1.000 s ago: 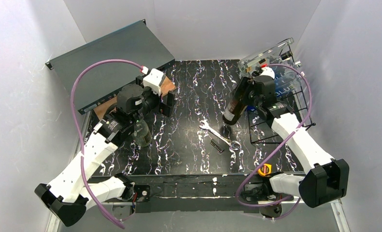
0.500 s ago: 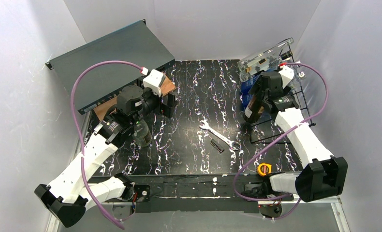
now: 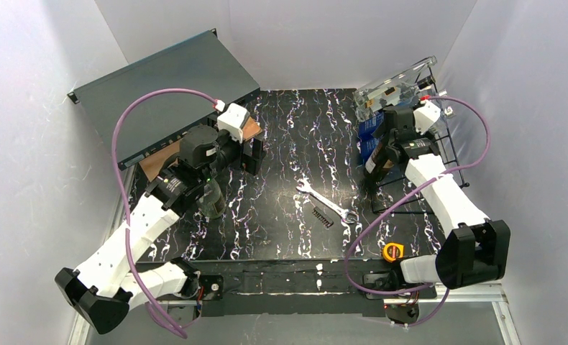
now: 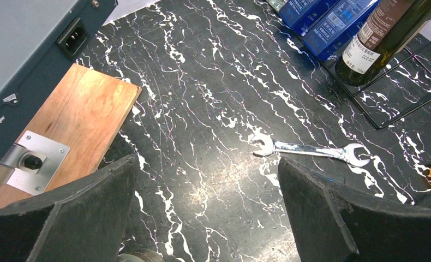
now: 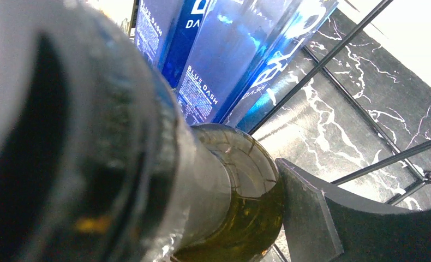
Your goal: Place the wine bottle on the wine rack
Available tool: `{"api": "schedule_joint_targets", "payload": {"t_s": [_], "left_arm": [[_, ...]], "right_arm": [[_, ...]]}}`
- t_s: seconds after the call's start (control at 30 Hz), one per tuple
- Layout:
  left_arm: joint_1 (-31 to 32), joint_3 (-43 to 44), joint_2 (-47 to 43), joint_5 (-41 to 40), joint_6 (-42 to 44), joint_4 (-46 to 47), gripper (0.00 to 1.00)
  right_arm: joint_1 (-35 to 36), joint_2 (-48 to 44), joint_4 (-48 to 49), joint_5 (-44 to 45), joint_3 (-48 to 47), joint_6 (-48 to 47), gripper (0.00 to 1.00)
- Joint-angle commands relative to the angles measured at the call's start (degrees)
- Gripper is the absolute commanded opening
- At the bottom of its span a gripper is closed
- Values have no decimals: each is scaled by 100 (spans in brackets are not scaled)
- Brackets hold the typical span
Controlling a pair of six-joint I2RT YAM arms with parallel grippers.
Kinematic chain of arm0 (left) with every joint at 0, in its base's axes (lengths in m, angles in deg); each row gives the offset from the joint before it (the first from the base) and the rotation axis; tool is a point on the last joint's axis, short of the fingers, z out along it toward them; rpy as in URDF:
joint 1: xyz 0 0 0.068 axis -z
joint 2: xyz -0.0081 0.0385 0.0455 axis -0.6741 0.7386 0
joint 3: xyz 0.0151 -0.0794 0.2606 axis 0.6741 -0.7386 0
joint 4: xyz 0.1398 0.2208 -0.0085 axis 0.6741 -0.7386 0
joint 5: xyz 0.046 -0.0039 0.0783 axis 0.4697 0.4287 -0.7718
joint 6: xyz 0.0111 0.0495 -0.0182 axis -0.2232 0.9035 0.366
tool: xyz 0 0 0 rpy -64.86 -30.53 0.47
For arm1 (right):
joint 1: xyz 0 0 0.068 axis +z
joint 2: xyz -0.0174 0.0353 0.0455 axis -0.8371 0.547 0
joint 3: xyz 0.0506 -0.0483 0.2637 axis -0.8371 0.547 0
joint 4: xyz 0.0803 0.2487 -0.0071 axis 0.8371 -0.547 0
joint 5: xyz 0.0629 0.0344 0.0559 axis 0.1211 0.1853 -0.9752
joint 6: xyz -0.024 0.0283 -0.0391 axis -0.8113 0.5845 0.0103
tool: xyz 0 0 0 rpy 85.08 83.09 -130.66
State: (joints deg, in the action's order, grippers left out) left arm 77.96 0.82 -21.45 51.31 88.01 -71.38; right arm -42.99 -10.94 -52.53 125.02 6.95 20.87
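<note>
The wine bottle [image 3: 376, 159], dark glass with a pale label, is tilted at the left edge of the wine rack [image 3: 439, 188], a black wire frame at the right. My right gripper [image 3: 386, 146] is shut on the bottle's body. The right wrist view shows the bottle [image 5: 229, 180] filling the left side with one finger [image 5: 317, 218] pressed against it, and rack wires [image 5: 333, 54] behind. In the left wrist view the bottle [image 4: 382, 38] has its base low over the rack wires [image 4: 390, 112]. My left gripper [image 4: 208, 202] is open over bare table, far from the bottle.
Blue boxes [image 3: 368, 133] stand in the rack beside the bottle. A wrench [image 3: 326, 200] and a black comb-like piece [image 3: 323, 218] lie mid-table. A grey metal case [image 3: 159, 90] and wooden board [image 4: 82, 120] are back left, a clear box [image 3: 396, 85] back right, a yellow tape measure [image 3: 392, 251] near the front.
My right arm has carried the bottle rightward from just left of the rack to the rack's left edge. The left arm has shifted slightly and stays open.
</note>
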Motion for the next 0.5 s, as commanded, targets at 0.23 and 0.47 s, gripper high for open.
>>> {"api": "schedule_joint_targets", "payload": {"t_s": [0.23, 0.47], "left_arm": [[37, -81, 89, 30, -49, 164, 98], [38, -93, 160, -12, -41, 162, 98]], "right_arm": [[-49, 23, 206, 478, -153, 778, 1], [-58, 47, 141, 538, -25, 951, 1]]}}
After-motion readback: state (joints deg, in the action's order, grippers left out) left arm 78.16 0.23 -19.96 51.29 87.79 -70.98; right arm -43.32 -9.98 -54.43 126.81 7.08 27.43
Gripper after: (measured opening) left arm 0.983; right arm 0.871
